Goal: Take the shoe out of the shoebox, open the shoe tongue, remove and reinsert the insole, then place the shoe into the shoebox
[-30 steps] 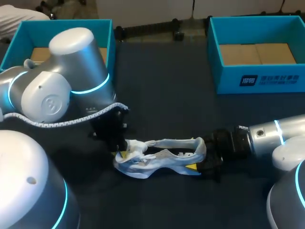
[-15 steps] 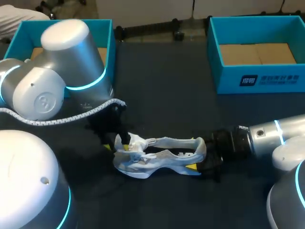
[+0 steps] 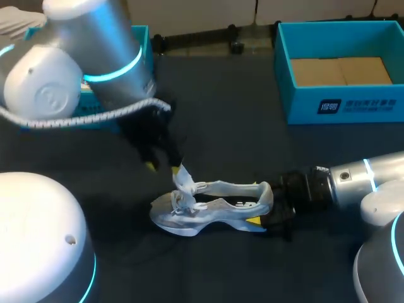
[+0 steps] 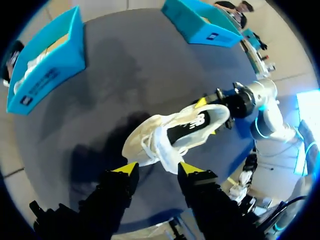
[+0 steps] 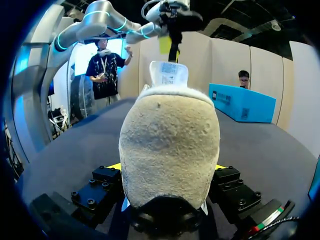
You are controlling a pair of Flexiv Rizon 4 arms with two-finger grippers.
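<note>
A white-grey shoe (image 3: 214,208) stands on its sole on the dark table, toe to the left. Its tongue (image 3: 184,178) is pulled up and sticks out from the laces. My left gripper (image 3: 161,167) hangs just above and left of the tongue, open. In the left wrist view the tongue (image 4: 167,154) lies in the gap ahead of the left gripper (image 4: 157,169), not pinched. My right gripper (image 3: 265,216) is shut on the shoe's heel. In the right wrist view the fuzzy heel (image 5: 170,145) fills the space between the fingers.
One blue shoebox (image 3: 341,104) stands at the back right and shows a cardboard bottom. Another blue box (image 3: 140,38) sits at the back left, partly hidden by my left arm. Between them lies dark table surface (image 3: 227,113).
My left gripper rose from the shoe's toe end and moved back, drawing the tongue upright, and its fingers spread apart. The right arm and the shoe's heel stayed put.
</note>
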